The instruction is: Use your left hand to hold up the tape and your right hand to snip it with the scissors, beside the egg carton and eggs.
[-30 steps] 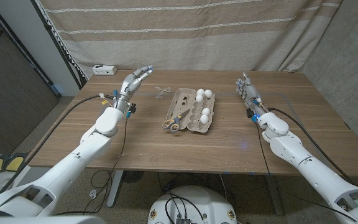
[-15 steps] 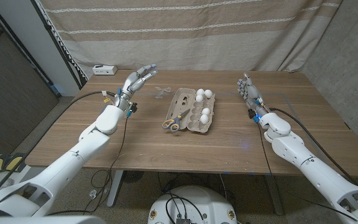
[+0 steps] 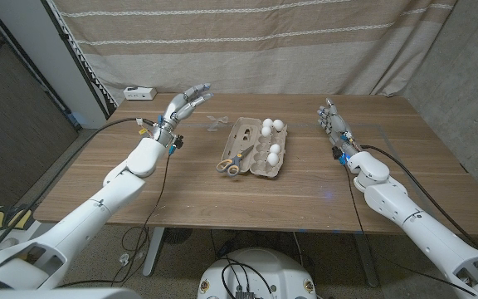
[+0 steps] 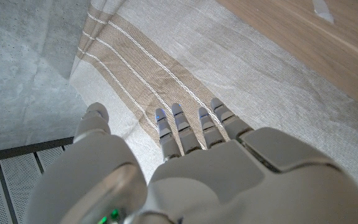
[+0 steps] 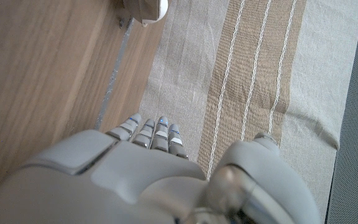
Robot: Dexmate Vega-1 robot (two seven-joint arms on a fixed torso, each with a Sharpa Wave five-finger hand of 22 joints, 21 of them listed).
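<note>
The clear tape (image 3: 217, 123) lies on the table to the left of the open egg carton (image 3: 245, 138). Yellow-handled scissors (image 3: 231, 164) rest at the carton's front left corner, blades pointing into the tray. Several white eggs (image 3: 273, 125) sit in the carton's right side. My left hand (image 3: 186, 101) is raised above the table to the left of the tape, apart from it, with its fingers spread toward the curtain and nothing in it. In the left wrist view, that hand (image 4: 185, 162) shows its fingers straight against the curtain. My right hand (image 3: 330, 118) stands to the right of the carton, fingers extended and holding nothing, as also seen from its wrist (image 5: 142, 168).
A white power strip (image 3: 139, 92) sits at the table's back left corner. A striped curtain (image 3: 264, 37) hangs close behind the table. Bare wood stretches in front of the carton and on the right half of the table (image 3: 405, 158).
My left hand has risen slightly and reached a little farther back toward the curtain. The right hand, tape, scissors and carton have stayed put.
</note>
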